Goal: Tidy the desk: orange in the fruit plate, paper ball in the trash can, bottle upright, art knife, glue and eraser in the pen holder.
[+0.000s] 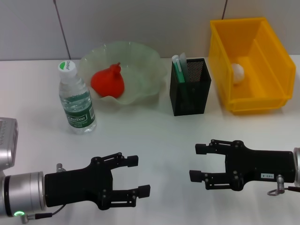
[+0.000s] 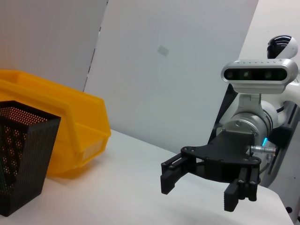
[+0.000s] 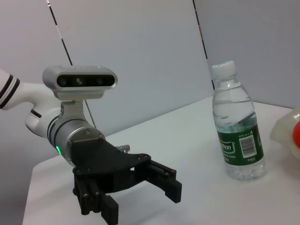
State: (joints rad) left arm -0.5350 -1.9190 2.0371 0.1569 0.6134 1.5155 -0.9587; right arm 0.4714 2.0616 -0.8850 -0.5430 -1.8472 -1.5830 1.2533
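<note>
The orange [image 1: 108, 80] lies in the pale green fruit plate [image 1: 145, 65]. A white paper ball [image 1: 238, 72] rests inside the yellow trash can [image 1: 262, 101]. The bottle [image 1: 75, 98] stands upright left of the plate. Green and pale stick-shaped items [image 1: 179, 68] poke out of the black mesh pen holder [image 1: 190, 91]; I cannot tell art knife from glue, and the eraser is hidden. My left gripper [image 1: 138, 176] hovers open and empty over the near left of the desk. My right gripper [image 1: 197, 162] is open and empty at the near right, facing it.
The left wrist view shows the pen holder [image 2: 21, 164], the trash can [image 2: 70, 126] and the right gripper [image 2: 200, 192]. The right wrist view shows the bottle [image 3: 236, 129], the plate's rim [image 3: 283, 133] and the left gripper [image 3: 140, 204]. A wall stands behind the desk.
</note>
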